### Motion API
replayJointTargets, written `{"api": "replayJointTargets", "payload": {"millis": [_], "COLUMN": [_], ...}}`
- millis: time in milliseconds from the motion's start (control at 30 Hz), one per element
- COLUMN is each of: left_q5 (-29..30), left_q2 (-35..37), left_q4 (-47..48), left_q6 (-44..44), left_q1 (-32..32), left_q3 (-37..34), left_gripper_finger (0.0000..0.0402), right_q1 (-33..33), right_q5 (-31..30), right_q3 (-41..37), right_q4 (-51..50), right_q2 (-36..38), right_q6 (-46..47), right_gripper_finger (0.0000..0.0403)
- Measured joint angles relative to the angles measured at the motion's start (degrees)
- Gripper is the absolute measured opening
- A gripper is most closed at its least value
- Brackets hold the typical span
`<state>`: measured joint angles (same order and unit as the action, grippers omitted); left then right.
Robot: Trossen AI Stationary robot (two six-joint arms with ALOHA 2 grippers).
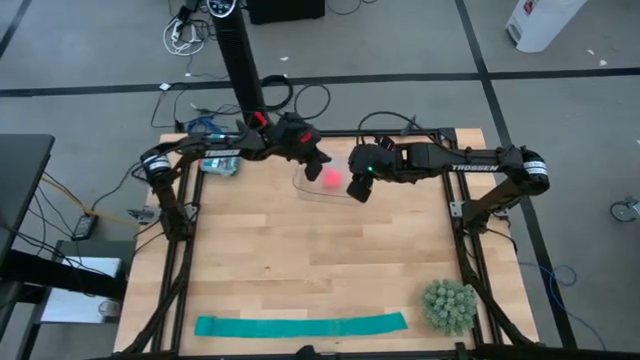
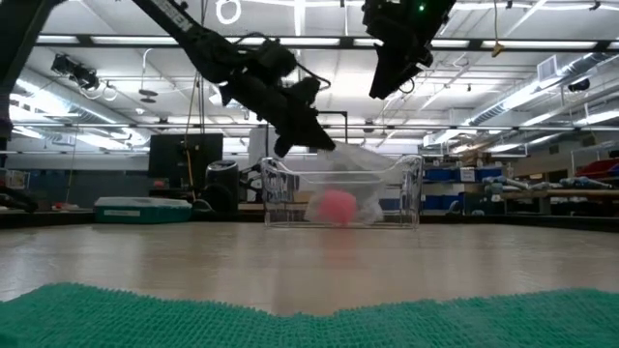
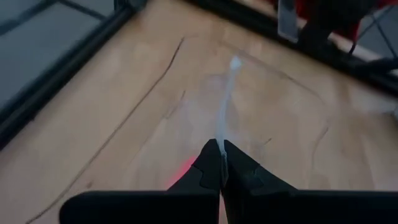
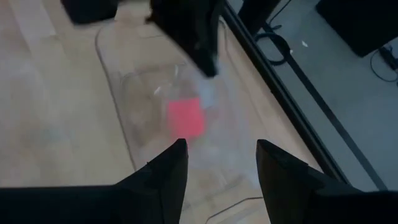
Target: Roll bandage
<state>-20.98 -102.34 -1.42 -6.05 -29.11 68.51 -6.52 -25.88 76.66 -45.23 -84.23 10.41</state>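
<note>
Teal strip [image 1: 300,325] lies nearest you along the front edge in the high view, a spiky green ball [image 1: 447,306] beside it. At the far edge the bandage [image 1: 331,178], a small pink roll, sits in a clear tray [image 1: 303,186], between the left gripper [image 1: 319,166] and the right gripper [image 1: 357,189]. Low view: you see the roll on the tray floor, below both grippers. Left wrist: fingers pressed together, pinching what seems a clear film [image 3: 225,102]. Right wrist: fingers spread, roll just ahead, untouched.
</note>
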Motion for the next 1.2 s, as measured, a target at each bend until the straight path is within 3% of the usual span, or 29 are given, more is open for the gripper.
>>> {"api": "replayJointTargets", "payload": {"millis": [200, 300, 500, 833, 1200], "left_q5": [-0.3, 2.7, 8.2, 6.0, 6.1], "left_q2": [-3.5, -3.5, -3.4, -3.1, 1.9], "left_q4": [4.5, 7.5, 13.9, 16.7, 24.4], "left_q6": [4.7, 7.8, 12.3, 17.3, 24.2], "left_q1": [-1.6, -2.2, -3.2, -3.0, -2.8], "left_q3": [2.3, 2.3, 2.4, 3.2, 11.0], "left_gripper_finger": [0.0006, 0.0015, 0.0076, 0.0191, 0.0213], "right_q1": [-1.9, -2.0, -2.1, -5.2, -8.0], "right_q5": [0.6, 1.4, 2.2, 6.2, 12.2], "right_q3": [0.0, 0.0, 0.0, 0.0, 0.0], "right_q4": [0.3, 1.1, 4.0, 5.3, 7.6], "right_q2": [0.0, 0.0, 0.0, 0.0, 0.0], "right_q6": [0.0, -0.5, -2.2, -4.6, -7.5], "right_gripper_finger": [0.0177, 0.0176, 0.0175, 0.0172, 0.0172]}}
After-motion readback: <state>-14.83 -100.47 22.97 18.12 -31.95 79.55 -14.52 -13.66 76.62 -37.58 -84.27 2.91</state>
